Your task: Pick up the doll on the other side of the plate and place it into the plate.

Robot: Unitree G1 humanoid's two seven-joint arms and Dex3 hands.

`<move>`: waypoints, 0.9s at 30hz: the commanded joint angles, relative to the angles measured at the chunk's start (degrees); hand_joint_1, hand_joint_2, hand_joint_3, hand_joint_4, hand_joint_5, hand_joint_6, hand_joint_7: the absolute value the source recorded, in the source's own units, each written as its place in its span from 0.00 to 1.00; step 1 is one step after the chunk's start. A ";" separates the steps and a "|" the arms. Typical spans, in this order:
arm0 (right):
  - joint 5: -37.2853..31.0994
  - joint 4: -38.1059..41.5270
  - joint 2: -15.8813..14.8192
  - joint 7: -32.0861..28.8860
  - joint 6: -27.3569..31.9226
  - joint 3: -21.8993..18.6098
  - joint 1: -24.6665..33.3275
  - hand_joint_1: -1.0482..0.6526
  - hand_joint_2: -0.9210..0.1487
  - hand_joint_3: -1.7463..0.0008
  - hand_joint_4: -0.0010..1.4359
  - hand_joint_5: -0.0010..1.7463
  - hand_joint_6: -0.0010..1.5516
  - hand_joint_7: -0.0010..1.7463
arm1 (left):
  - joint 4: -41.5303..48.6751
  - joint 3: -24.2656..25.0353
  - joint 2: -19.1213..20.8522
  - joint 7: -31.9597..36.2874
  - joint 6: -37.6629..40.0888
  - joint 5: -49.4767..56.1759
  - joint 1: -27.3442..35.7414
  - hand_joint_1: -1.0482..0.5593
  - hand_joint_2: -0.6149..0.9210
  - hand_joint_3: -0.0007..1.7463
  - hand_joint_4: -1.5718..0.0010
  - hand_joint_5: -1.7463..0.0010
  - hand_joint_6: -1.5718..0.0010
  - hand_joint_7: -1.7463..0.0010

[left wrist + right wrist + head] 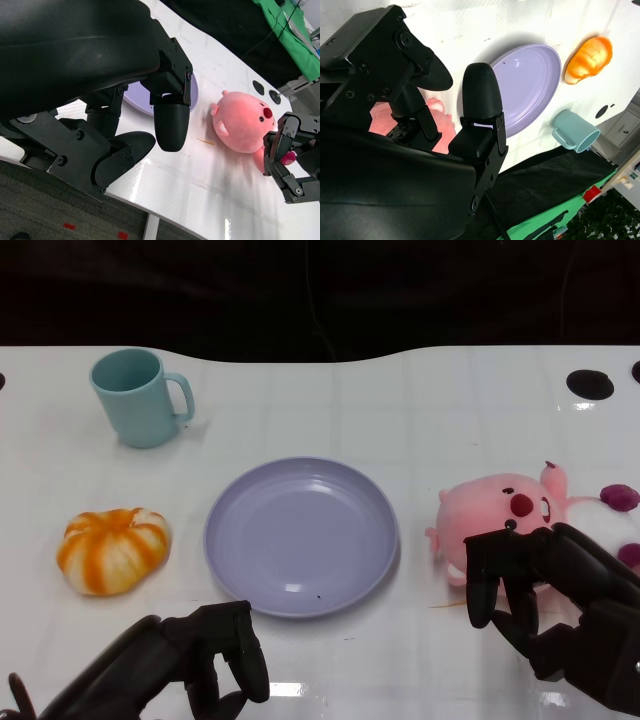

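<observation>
Your right hand [545, 585] hovers at the pink doll [495, 515], fingers nearly closed, gripping nothing. The doll lies beside the plate [301, 536]. Your left hand [185, 660] curls on nothing.

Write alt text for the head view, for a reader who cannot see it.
The robot's right hand hovers with nearly closed fingers over a pink plush doll lying right of an empty lilac plate on a white table. The left hand rests curled near the plate's front edge; an orange pumpkin toy and teal mug sit left.
</observation>
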 commanded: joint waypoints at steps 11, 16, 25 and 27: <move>-0.05 -0.19 -0.85 -0.08 -0.65 -0.07 -0.46 0.61 0.60 0.18 0.62 1.00 0.51 0.86 | 0.19 0.71 0.72 -0.11 -0.62 -0.47 0.11 0.56 0.78 0.64 0.62 0.00 0.66 0.13; 0.18 -0.07 -0.69 -0.13 -0.65 -0.12 -0.46 0.60 0.60 0.18 0.63 1.00 0.52 0.86 | 0.32 0.68 0.71 0.01 -0.74 -0.24 0.07 0.56 0.78 0.64 0.62 0.00 0.66 0.13; 0.26 -0.11 -0.74 0.05 -0.57 -0.12 -0.53 0.60 0.60 0.18 0.63 1.00 0.52 0.86 | 0.31 0.72 0.63 -0.07 -0.90 -0.55 0.07 0.57 0.78 0.64 0.62 0.00 0.66 0.13; 0.18 -0.54 -0.76 0.23 0.21 -0.11 -0.46 0.60 0.60 0.18 0.63 1.00 0.52 0.86 | 0.35 0.72 0.64 -0.07 -0.84 -0.51 0.07 0.56 0.78 0.64 0.62 0.00 0.66 0.13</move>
